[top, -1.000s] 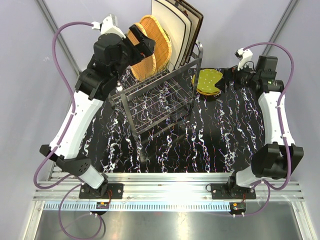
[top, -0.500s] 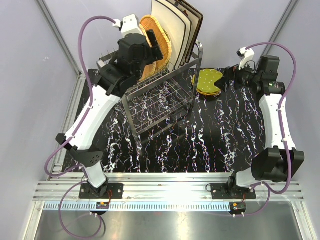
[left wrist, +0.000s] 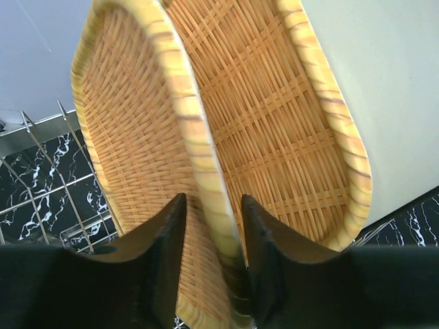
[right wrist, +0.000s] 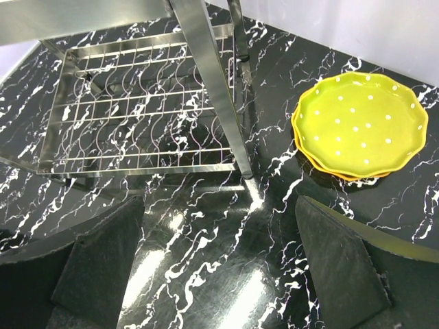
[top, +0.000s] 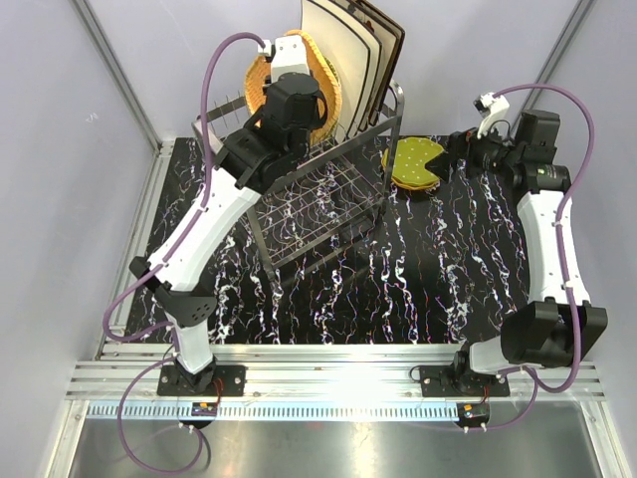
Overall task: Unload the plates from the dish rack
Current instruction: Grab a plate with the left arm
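Up on the dish rack (top: pixel 318 189), two wicker plates stand on edge, the nearer wicker plate (left wrist: pixel 130 130) in front of the other wicker plate (left wrist: pixel 274 116), with a cream plate (left wrist: pixel 384 82) behind. The left tool (left wrist: pixel 212 202) straddles the nearer plate's rim; from this close I cannot tell whether it is pinching it. The right tool (right wrist: pixel 219 274) hangs over the counter (top: pixel 438 269), fingers spread wide and empty, near a green dotted plate (right wrist: pixel 360 123) lying on an orange plate (right wrist: pixel 328 169) beside the rack.
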